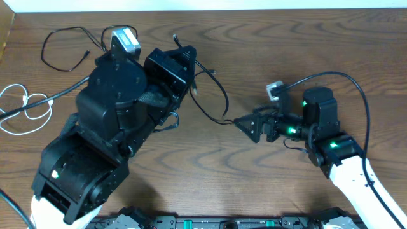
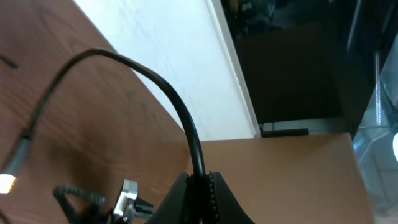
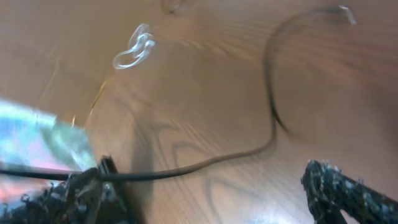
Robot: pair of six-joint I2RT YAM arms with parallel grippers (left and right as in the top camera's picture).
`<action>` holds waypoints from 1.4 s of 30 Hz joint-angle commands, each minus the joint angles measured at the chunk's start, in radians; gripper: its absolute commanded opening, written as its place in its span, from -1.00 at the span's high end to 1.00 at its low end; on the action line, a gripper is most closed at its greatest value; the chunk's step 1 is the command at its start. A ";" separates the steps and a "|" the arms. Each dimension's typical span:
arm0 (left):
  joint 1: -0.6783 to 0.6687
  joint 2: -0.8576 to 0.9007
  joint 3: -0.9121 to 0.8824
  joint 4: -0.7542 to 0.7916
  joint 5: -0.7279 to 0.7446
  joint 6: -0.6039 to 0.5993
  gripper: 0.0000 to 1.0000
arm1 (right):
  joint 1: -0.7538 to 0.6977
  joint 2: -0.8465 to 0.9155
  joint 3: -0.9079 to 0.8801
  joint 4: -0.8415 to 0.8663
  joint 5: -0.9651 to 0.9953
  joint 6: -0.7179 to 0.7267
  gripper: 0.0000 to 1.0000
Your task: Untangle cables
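Note:
One black cable [image 1: 219,95] runs from my left gripper [image 1: 186,58] in a loop down to my right gripper [image 1: 243,123]. In the left wrist view my left gripper [image 2: 200,186] is shut on this black cable [image 2: 155,78], which arches up and left to a plug [image 2: 15,168]. In the right wrist view my right gripper [image 3: 211,183] is open; the black cable [image 3: 272,115] hangs in the air between the fingers and touches the left finger. A second black cable [image 1: 63,48] lies looped at the far left. The white cable [image 1: 27,108] lies coiled at the left edge and also shows in the right wrist view [image 3: 134,50].
The wooden table [image 1: 254,184] has its far edge against a white wall strip [image 2: 180,56]. The bulky left arm [image 1: 102,127] covers much of the table's left half. A thick black robot wire [image 1: 356,89] arcs over the right arm.

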 commanded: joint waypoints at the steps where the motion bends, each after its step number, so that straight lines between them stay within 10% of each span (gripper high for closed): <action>1: 0.003 0.004 0.001 0.006 -0.012 -0.113 0.85 | 0.053 -0.006 0.012 0.079 -0.088 -0.196 -0.99; 23: 0.003 0.007 0.001 0.000 -0.129 -0.159 0.85 | 0.092 0.061 0.012 0.169 -0.156 -0.393 -0.69; 34: 0.003 0.007 0.001 0.000 -0.143 -0.158 0.85 | 0.092 0.072 0.012 0.169 -0.124 -0.385 -0.10; 42: 0.003 0.007 0.001 -0.001 -0.143 -0.158 0.85 | 0.092 0.072 0.012 0.166 -0.124 -0.366 0.86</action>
